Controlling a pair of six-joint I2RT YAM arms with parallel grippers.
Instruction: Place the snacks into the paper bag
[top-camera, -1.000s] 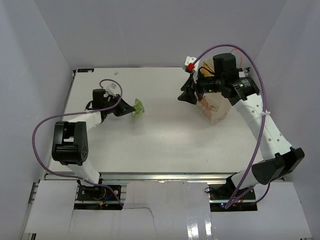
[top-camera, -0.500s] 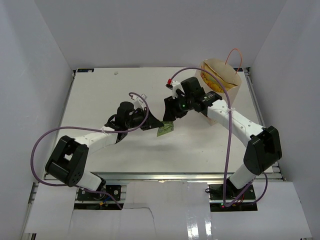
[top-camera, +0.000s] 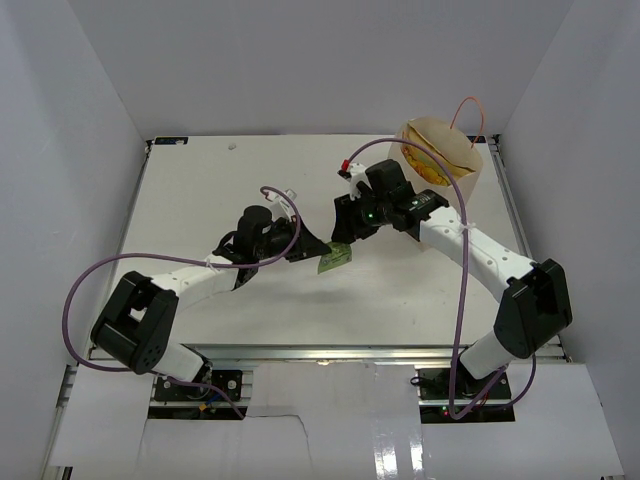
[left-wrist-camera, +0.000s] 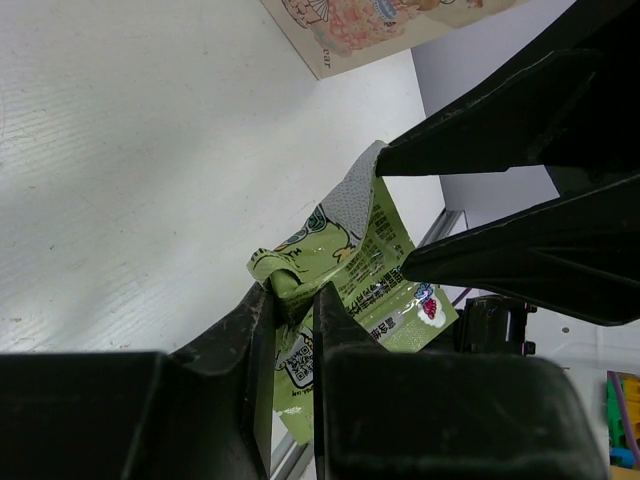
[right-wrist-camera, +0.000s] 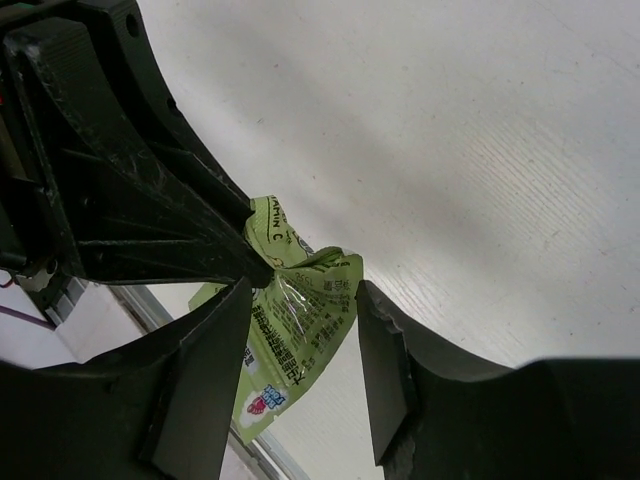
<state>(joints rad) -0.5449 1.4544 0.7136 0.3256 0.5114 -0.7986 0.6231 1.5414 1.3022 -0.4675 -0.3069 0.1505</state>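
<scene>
My left gripper (top-camera: 312, 245) is shut on a green snack packet (top-camera: 334, 261) and holds it above the table near the middle. The packet also shows in the left wrist view (left-wrist-camera: 345, 265), pinched at one crumpled corner by my left gripper (left-wrist-camera: 293, 300). My right gripper (top-camera: 343, 232) is open with its two fingers on either side of the same packet (right-wrist-camera: 300, 320); my right gripper (right-wrist-camera: 300, 295) does not press on it. The cream paper bag (top-camera: 447, 160) stands upright at the back right with a tan-gold chip bag (top-camera: 425, 165) inside and an orange loop handle (top-camera: 468, 108) sticking up.
The bag's printed side (left-wrist-camera: 370, 25) shows at the top of the left wrist view. The table's near edge rail (top-camera: 320, 350) runs below both arms. White enclosure walls (top-camera: 90, 120) stand on both sides and behind the table.
Both grippers have met mid-table. The left arm carried the green packet rightward from the left side. The right gripper came away from the bag, and its open fingers now straddle the packet.
</scene>
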